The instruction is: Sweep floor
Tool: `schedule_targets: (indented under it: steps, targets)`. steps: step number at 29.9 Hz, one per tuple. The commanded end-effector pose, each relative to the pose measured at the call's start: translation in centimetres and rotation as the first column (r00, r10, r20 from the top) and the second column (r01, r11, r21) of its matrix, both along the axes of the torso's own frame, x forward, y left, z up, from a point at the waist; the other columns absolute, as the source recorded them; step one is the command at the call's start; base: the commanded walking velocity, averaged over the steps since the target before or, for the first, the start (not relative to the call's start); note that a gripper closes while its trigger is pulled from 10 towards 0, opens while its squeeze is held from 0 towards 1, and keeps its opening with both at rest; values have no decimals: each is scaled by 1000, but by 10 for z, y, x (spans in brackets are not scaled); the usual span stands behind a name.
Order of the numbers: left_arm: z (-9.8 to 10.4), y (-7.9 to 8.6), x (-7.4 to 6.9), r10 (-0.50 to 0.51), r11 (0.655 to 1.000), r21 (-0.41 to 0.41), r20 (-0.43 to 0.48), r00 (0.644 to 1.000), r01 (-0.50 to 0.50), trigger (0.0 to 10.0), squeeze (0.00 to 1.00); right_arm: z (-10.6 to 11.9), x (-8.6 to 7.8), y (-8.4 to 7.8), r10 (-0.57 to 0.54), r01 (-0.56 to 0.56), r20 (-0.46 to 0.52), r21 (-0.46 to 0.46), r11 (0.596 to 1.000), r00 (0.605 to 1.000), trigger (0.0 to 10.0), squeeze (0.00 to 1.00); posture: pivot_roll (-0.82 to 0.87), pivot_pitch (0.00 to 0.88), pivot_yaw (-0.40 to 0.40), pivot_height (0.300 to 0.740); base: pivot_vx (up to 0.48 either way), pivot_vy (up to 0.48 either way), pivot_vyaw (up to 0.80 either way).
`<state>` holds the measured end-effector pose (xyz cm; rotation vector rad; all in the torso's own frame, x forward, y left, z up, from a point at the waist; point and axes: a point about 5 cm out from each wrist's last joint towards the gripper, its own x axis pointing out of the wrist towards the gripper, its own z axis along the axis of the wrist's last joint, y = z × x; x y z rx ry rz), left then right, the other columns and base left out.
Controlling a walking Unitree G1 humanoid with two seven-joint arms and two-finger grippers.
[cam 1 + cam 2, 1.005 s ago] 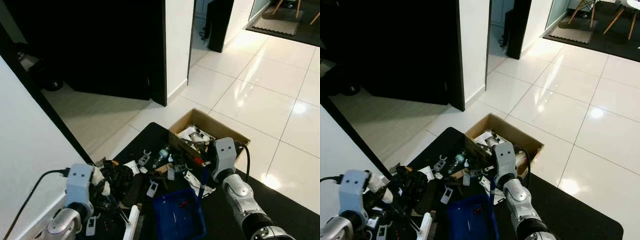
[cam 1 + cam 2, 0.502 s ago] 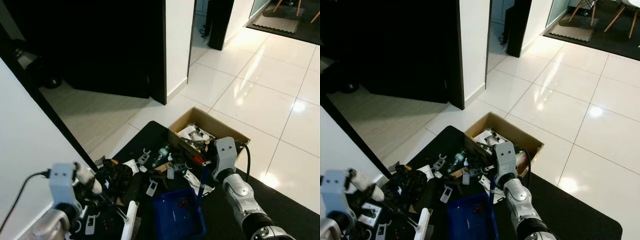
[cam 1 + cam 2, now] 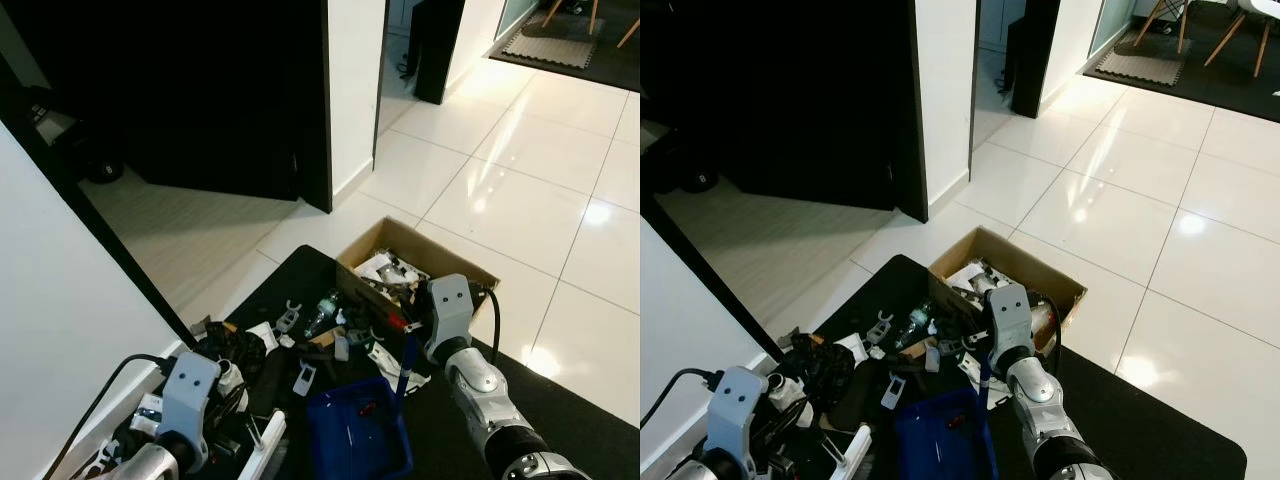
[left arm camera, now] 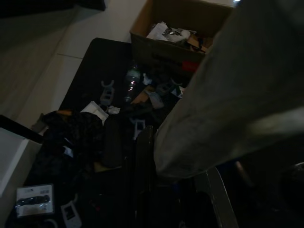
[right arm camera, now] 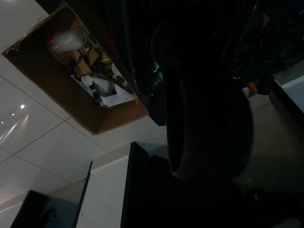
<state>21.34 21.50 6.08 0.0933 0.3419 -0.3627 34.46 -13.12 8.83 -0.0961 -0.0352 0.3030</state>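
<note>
Black matting (image 3: 300,270) covers the floor patch in front of me, laid over glossy white tiles (image 3: 520,180), and it is strewn with litter: white plastic clips (image 3: 288,316), a small green bottle (image 3: 325,306), a crumpled black heap (image 3: 235,350) and scraps of paper. From my head camera, a brown cardboard box (image 3: 420,262) sits at about 1 o'clock on the far edge of the mat, open and stuffed with mixed rubbish. Just this side of it, at 6 o'clock, lies a blue dustpan (image 3: 358,430) with a red crumb or two inside.

My right pincer (image 3: 408,352) hangs above the gap between box and dustpan, and a blue stick-like handle (image 3: 404,368) runs down from it toward the dustpan's rim. It seems to be gripping that handle, but I cannot tell how far the fingers are parted, and the right wrist view is too dark to settle it.

My left pincer (image 3: 245,425) is low at 7 o'clock, beside the black heap, next to a white bar (image 3: 262,447) that lies at the dustpan's left. Whether its fingers are open or closed on anything I cannot tell. The left wrist view is dim and shows the litter and the box (image 4: 183,19) beyond a pale blurred shape.

A dark open doorway (image 3: 200,90) stands at 11 o'clock, and a white wall (image 3: 60,300) runs along my left.
</note>
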Motion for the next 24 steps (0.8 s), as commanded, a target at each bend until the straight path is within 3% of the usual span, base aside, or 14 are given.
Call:
schedule_targets:
  steps: [1, 3, 5, 6, 7, 8, 11, 14, 15, 16, 17, 19, 24]
  targets:
    - [-23, 7, -15, 51, 998, -21, -159, 986, -55, 10000, 0, -7, -3, 3, 7, -6, -28, 18, 1000, 1000, 10000, 0, 143, 225, 43, 740, 0, 0, 0]
    - [-27, -4, -21, 93, 977, -168, -232, 968, -134, 10000, 0, -7, -4, 4, 10, -10, -29, 17, 1000, 1000, 10000, 0, 135, 227, 46, 740, 0, 0, 0]
    - [-27, -4, -21, 93, 977, -168, -232, 968, -134, 10000, 0, -7, -4, 4, 10, -10, -29, 17, 1000, 1000, 10000, 0, 135, 227, 46, 740, 0, 0, 0]
    - [-29, -10, -23, 108, 960, -223, -257, 960, -167, 10000, 0, -7, -4, 4, 10, -10, -29, 18, 1000, 1000, 10000, 0, 133, 224, 46, 740, 0, 0, 0]
    - [-30, -19, -23, 144, 917, -315, -312, 939, -245, 10000, 0, -7, -4, 4, 7, -6, -28, 21, 1000, 1000, 10000, 0, 133, 225, 46, 740, 0, 0, 0]
    - [-30, -19, -23, 144, 917, -315, -312, 939, -245, 10000, 0, -7, -4, 4, 7, -6, -28, 21, 1000, 1000, 10000, 0, 133, 225, 46, 740, 0, 0, 0]
    - [-26, -45, -17, 162, 761, -518, -432, 887, -391, 10000, 0, -7, -4, 3, 3, -2, -28, 22, 1000, 1000, 10000, 0, 131, 225, 44, 740, 0, 0, 0]
    - [-14, -57, -5, 167, 670, -608, -436, 885, -426, 10000, 0, -7, -4, 2, 2, -1, -30, 22, 1000, 1000, 10000, 0, 131, 226, 41, 740, 0, 0, 0]
    - [-14, -57, -5, 167, 670, -608, -436, 885, -426, 10000, 0, -7, -4, 2, 2, -1, -30, 22, 1000, 1000, 10000, 0, 131, 226, 41, 740, 0, 0, 0]
    - [-7, -63, 1, 151, 639, -648, -421, 894, -413, 10000, 0, -7, -3, 2, 1, 0, -31, 24, 1000, 1000, 10000, 0, 134, 226, 40, 740, 0, 0, 0]
    - [-7, -63, 1, 151, 639, -648, -421, 894, -413, 10000, 0, -7, -3, 2, 1, 0, -31, 24, 1000, 1000, 10000, 0, 134, 226, 40, 740, 0, 0, 0]
    - [-2, -71, 5, 113, 608, -688, -419, 901, -396, 10000, 0, -6, -3, 3, 3, -2, -30, 27, 1000, 1000, 10000, 0, 131, 227, 40, 740, 0, 0, 0]
    - [-3, -77, 8, 88, 588, -703, -437, 895, -400, 10000, 0, -5, -2, 5, 4, -3, -27, 31, 1000, 1000, 10000, 0, 127, 228, 38, 740, 0, 0, 0]
